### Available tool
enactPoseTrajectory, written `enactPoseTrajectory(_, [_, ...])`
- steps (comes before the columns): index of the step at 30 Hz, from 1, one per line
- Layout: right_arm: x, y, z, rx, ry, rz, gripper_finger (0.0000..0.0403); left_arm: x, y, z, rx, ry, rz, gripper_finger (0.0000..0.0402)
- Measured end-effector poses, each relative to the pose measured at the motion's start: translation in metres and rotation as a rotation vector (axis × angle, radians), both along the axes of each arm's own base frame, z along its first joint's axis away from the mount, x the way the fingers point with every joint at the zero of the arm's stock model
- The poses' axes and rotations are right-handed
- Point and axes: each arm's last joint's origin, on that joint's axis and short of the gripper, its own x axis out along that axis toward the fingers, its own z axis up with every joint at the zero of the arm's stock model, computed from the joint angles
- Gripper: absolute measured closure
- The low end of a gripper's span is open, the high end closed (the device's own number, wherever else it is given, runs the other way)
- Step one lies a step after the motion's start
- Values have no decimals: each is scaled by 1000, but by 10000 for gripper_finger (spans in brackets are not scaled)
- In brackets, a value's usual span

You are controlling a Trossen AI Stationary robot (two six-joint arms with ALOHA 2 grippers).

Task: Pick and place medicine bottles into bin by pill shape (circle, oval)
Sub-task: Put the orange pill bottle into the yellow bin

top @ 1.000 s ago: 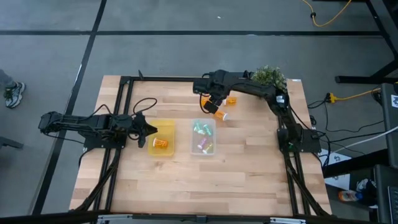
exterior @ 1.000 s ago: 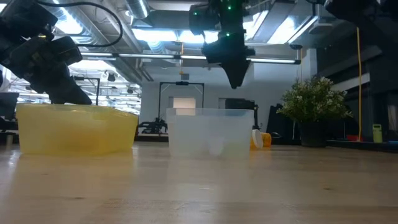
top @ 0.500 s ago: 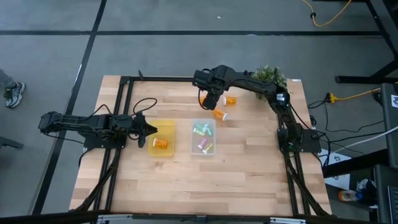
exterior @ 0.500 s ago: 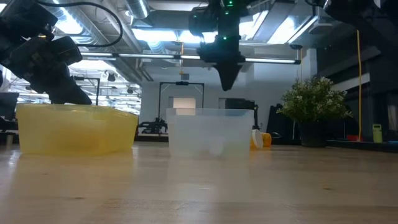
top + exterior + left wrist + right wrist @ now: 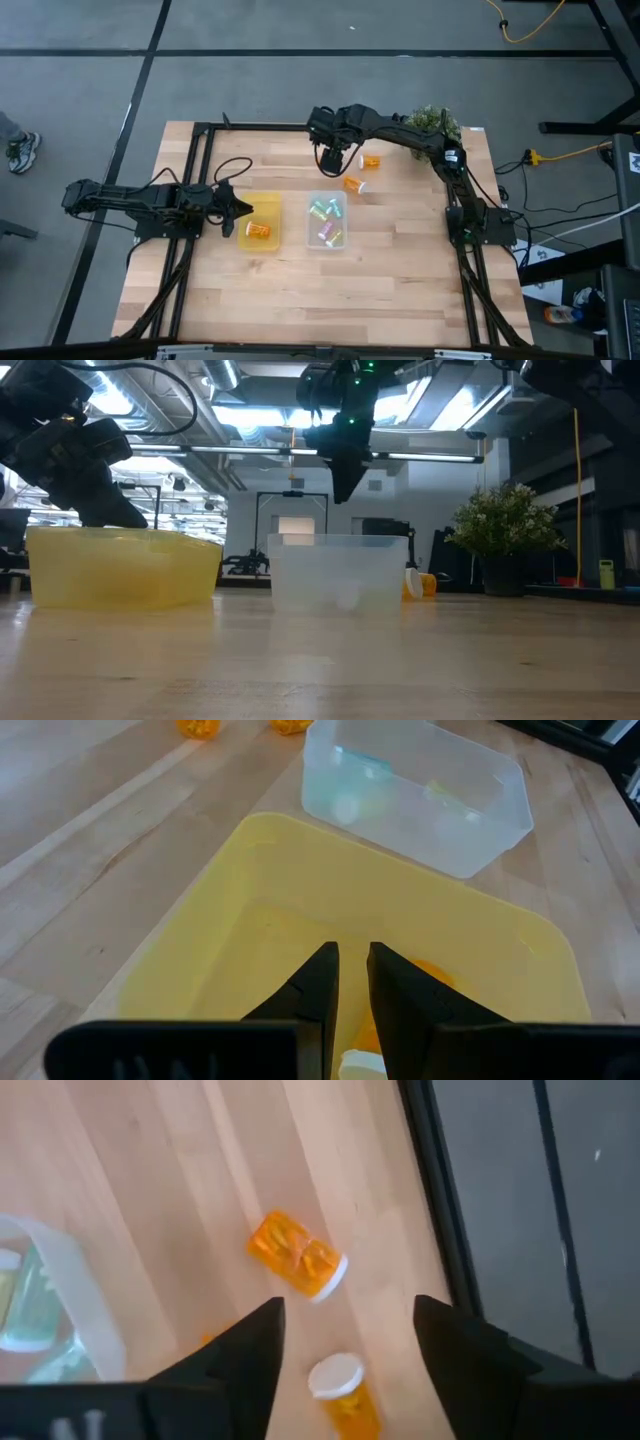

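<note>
The yellow bin (image 5: 258, 222) holds one orange bottle (image 5: 259, 230). The clear bin (image 5: 326, 220) beside it holds several pale teal bottles (image 5: 322, 209). Two orange bottles with white caps lie on their sides on the table beyond the clear bin (image 5: 353, 184) (image 5: 370, 160); both also show in the right wrist view (image 5: 298, 1257) (image 5: 340, 1385), and a third orange bottle lies under my right gripper. My right gripper (image 5: 329, 158) hangs open and empty, high above the table (image 5: 340, 485), left of the first two bottles. My left gripper (image 5: 240, 208) waits slightly open and empty over the yellow bin's left rim (image 5: 352, 980).
A green potted plant (image 5: 432, 122) stands at the table's far right corner, close to the right arm. Black frame rails run along the table's far edge (image 5: 260, 126) and down both sides. Bare wood lies toward the near edge (image 5: 320, 290).
My right gripper has moved toward the table's left edge at about the same height, away from above two of the loose orange bottles. The bottles and bins have stayed where they were.
</note>
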Motion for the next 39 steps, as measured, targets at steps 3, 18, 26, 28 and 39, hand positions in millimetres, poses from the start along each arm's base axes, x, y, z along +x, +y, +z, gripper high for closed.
enactPoseTrajectory(3, [4, -1, 1, -29, -22, 55, 153, 0, 0, 0, 0, 0, 0, 351])
enactPoseTrajectory(18, [22, -7, 11, -112, -219, 83, 142, 0, 0, 0, 0, -2, 0, 351])
enactPoseTrajectory(26, [9, -21, 2, 64, -138, 300, 142, 0, 0, 0, 0, -2, 0, 351])
enactPoseTrajectory(28, [2, -28, -2, 100, -104, 286, 142, 0, 0, 0, 1, -2, 0, 351])
enactPoseTrajectory(39, [-11, -40, -36, 185, 8, 378, 142, 0, 0, 0, 1, -2, 0, 351])
